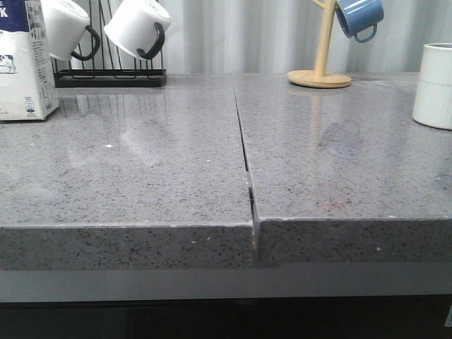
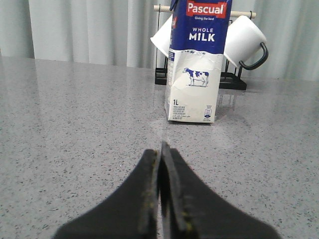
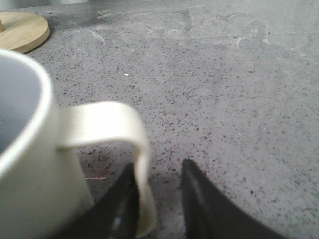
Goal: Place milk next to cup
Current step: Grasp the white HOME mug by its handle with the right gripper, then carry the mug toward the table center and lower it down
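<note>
The left gripper [image 2: 160, 164], fingers pressed together on nothing, faces the Pascual whole-milk carton [image 2: 195, 64] ahead, while the right gripper [image 3: 158, 191] straddles the white mug's [image 3: 30, 164] handle [image 3: 107, 134], slightly parted.

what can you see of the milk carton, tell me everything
The milk carton is a tall box, blue on top and white below, printed "Pascual", "WHOLE MILK", a small cow and "1L". It looks like coated card, a little creased. It stands upright on the grey speckled counter at the far left, just in front of the black mug rack. Nothing grips it; the left gripper is short of it, jaws shut.
</note>
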`<state>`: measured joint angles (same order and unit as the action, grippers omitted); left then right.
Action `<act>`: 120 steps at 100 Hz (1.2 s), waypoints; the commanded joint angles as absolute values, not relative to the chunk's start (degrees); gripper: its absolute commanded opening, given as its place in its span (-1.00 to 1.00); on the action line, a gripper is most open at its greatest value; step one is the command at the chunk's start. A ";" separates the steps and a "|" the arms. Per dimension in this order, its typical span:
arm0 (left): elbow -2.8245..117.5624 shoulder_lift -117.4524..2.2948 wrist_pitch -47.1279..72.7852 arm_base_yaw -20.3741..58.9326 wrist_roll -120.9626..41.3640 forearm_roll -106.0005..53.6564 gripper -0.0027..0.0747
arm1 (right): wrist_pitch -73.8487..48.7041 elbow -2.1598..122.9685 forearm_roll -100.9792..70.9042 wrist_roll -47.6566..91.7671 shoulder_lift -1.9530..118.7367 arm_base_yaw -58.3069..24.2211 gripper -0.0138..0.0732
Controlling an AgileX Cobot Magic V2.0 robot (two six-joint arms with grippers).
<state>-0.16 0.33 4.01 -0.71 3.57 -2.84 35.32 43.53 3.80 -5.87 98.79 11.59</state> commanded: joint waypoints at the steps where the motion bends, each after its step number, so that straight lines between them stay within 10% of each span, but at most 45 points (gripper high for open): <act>1: -2.45 2.08 -0.93 -0.49 4.00 -2.91 -0.99 | 40.36 45.55 3.82 -5.42 97.01 11.89 -0.58; 22: -2.45 2.08 -0.93 -0.49 4.00 -2.91 -0.99 | 40.34 45.73 3.82 -5.42 96.80 11.77 -0.84; 120: -2.45 2.08 -0.93 -0.49 4.00 -2.91 -0.99 | 29.59 53.81 2.47 -4.10 95.58 -19.36 -0.84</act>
